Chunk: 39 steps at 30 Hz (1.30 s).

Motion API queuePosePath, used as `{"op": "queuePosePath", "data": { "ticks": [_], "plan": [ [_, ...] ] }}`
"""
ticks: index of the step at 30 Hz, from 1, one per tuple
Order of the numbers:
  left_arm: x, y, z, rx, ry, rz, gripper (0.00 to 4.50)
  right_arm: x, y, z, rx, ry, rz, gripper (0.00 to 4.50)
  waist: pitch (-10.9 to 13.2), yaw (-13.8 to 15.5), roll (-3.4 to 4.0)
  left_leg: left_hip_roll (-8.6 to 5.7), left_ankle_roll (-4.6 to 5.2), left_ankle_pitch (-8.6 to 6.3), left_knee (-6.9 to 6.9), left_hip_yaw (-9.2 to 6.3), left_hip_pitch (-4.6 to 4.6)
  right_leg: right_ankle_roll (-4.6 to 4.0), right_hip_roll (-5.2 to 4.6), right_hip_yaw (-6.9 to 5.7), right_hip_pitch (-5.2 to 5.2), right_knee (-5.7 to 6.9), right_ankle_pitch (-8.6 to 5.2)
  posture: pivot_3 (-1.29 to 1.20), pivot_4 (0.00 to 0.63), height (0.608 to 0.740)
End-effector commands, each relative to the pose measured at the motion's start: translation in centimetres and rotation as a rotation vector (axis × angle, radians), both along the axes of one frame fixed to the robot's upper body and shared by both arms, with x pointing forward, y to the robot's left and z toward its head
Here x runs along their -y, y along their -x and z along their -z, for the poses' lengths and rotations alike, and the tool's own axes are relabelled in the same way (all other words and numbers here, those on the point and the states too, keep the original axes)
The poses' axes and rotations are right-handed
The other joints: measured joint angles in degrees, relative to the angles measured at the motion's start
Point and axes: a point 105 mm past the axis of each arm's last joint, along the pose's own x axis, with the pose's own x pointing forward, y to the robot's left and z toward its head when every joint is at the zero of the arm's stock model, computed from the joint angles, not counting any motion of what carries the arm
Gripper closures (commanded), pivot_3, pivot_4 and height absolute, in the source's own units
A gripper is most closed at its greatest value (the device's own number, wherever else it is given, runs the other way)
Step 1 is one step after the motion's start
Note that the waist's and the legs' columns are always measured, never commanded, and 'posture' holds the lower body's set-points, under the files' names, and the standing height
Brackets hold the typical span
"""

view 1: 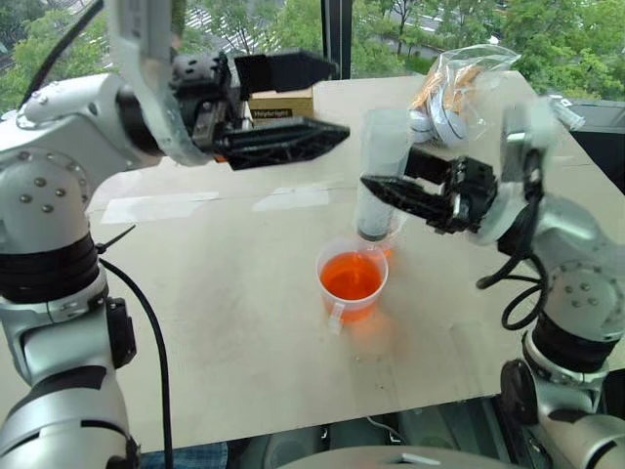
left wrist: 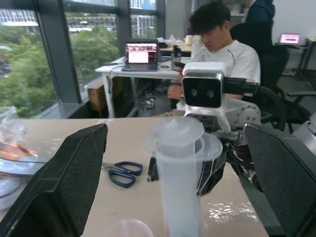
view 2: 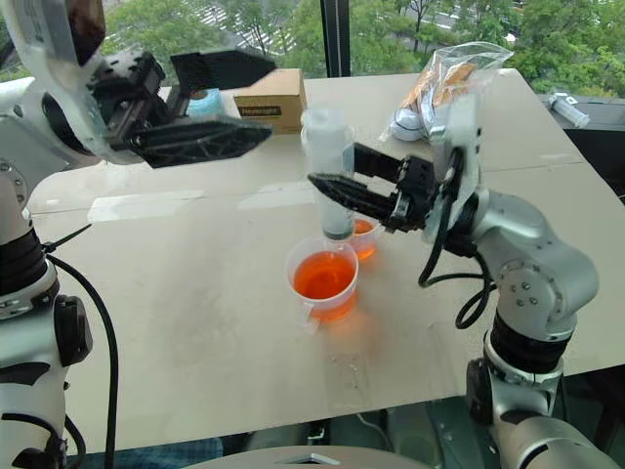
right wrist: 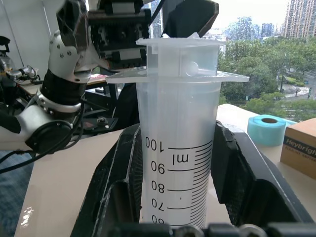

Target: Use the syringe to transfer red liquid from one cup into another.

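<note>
1. The syringe (view 1: 382,171) is being held upright by the right gripper (view 1: 381,192), whose two black fingers are pressed tight against its clear tube.
2. The syringe's lower end is being kept just above two cups on the table (view 1: 225,322).
3. Red liquid (view 1: 351,277) is sitting in the near cup (view 1: 352,278); the far cup (view 2: 364,237) is partly hidden behind the syringe.
4. The left gripper (view 1: 322,98) is being held wide apart with nothing in it, beside the syringe's top.
</note>
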Motion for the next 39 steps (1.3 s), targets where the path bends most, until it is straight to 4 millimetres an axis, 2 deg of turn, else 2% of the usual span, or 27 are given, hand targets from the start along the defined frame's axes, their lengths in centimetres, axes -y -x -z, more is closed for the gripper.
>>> {"op": "queuePosePath", "data": {
  "ticks": [1, 10, 14, 28, 39],
  "plan": [
    [0.0, 0.8, -0.5, 0.044, -0.011, 0.025, 0.0, -0.4, 0.8, -0.1, 0.095, 0.014, 0.006, 3.02, 0.0, 0.0, 0.0, 0.0, 0.0, 0.0, 0.0, 0.0, 0.0, 0.0, 0.0, 0.0, 0.0, -0.02, 0.0, 0.0, 0.15, 0.74],
    [1.1, 0.9, 0.9, 0.035, -0.054, 0.082, 0.0, -1.5, 0.4, 2.8, 0.084, 0.033, 0.014, 3.02, 0.0, 0.0, 0.0, 0.01, 0.0, 0.0, 0.0, -0.01, 0.01, 0.0, 0.0, 0.0, 0.01, -0.26, 0.0, 0.0, 0.15, 0.74],
    [1.8, 0.2, 2.3, 0.009, -0.074, 0.035, 0.0, -1.5, -0.2, 3.9, 0.082, 0.037, 0.036, 3.02, 0.0, 0.1, -0.02, 0.02, 0.0, 0.0, 0.01, -0.02, 0.02, 0.0, 0.0, -0.01, 0.02, -0.26, 0.0, 0.0, 0.15, 0.74],
    [2.1, 0.9, 5.0, -0.052, -0.149, 0.07, 0.0, -1.4, -0.5, 4.8, 0.082, 0.043, 0.046, 3.02, 0.0, 0.2, -0.02, 0.03, 0.0, 0.0, 0.04, -0.03, 0.01, 0.0, -0.01, -0.01, 0.04, -0.27, 0.0, 0.0, 0.15, 0.74],
    [2.3, -0.2, 6.3, -0.046, -0.17, 0.03, 0.0, -1.3, -0.5, 4.8, 0.082, 0.043, 0.047, 3.02, 0.0, 1.0, -0.02, 0.03, 0.01, 0.0, 0.04, -0.03, 0.01, 0.0, 0.0, -0.01, 0.04, -0.28, -0.01, 0.0, 0.15, 0.74]
  ]
}}
